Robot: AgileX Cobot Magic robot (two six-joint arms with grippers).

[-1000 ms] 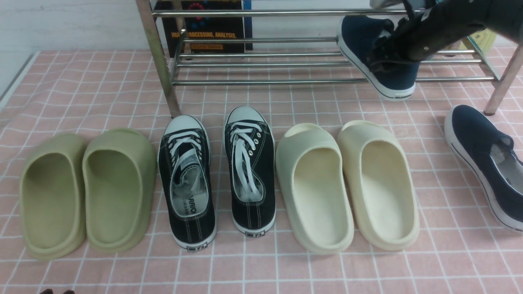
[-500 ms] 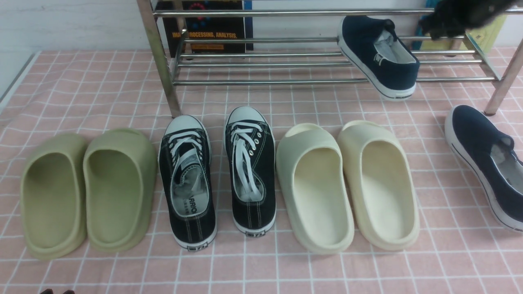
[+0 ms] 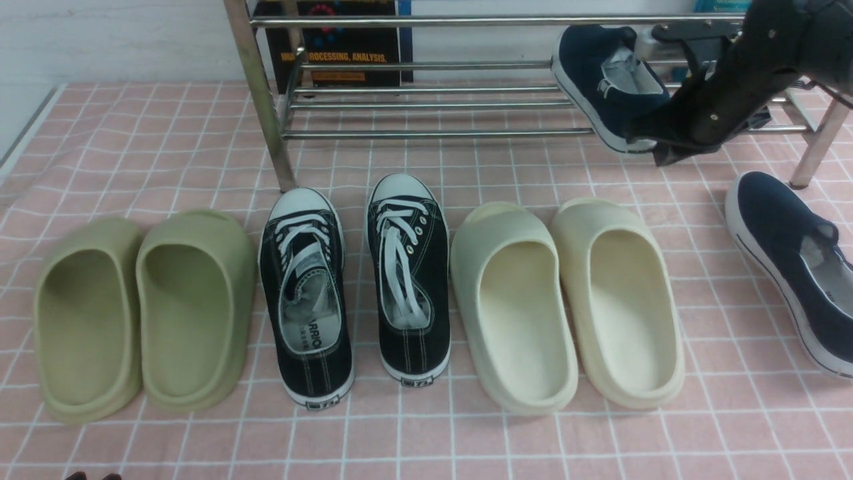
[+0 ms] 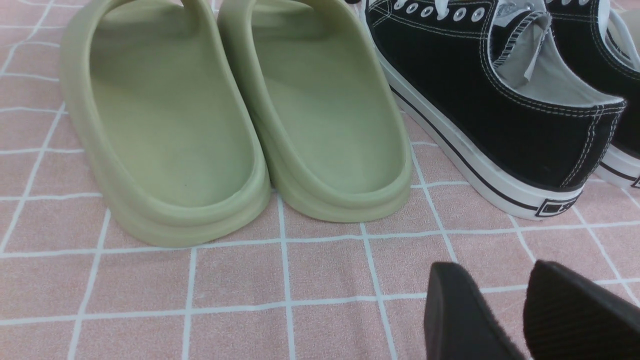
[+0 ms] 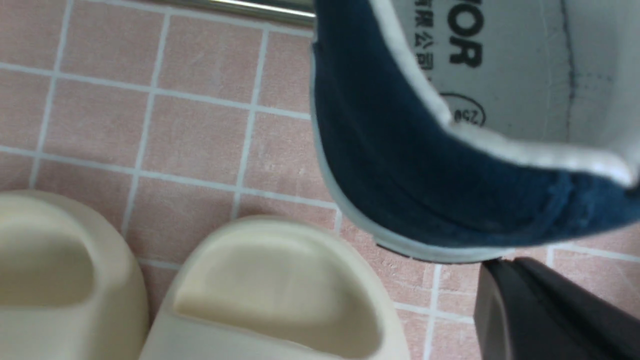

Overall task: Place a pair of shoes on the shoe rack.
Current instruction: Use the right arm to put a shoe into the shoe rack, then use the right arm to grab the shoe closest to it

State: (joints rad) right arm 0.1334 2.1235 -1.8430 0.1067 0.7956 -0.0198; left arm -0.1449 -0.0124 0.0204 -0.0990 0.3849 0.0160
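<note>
Right end effector (image 3: 666, 150) clenched, empty, at heel of navy shoe (image 3: 603, 80). Shoe lies skewed on rack (image 3: 426, 133), heel overhanging near tube. Risk: off-line nudge twists shoe, and it slips between smooth round chrome tubes. Second navy shoe (image 3: 793, 260) on table (image 3: 133, 133), far right. Canvas soft, rubber sole grippy. Left end effector (image 4: 500, 285) released, idle.

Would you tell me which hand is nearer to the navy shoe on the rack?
Right. The right hand is at the navy shoe's heel on the shoe rack; the left hand is far off, near the green slippers.
</note>
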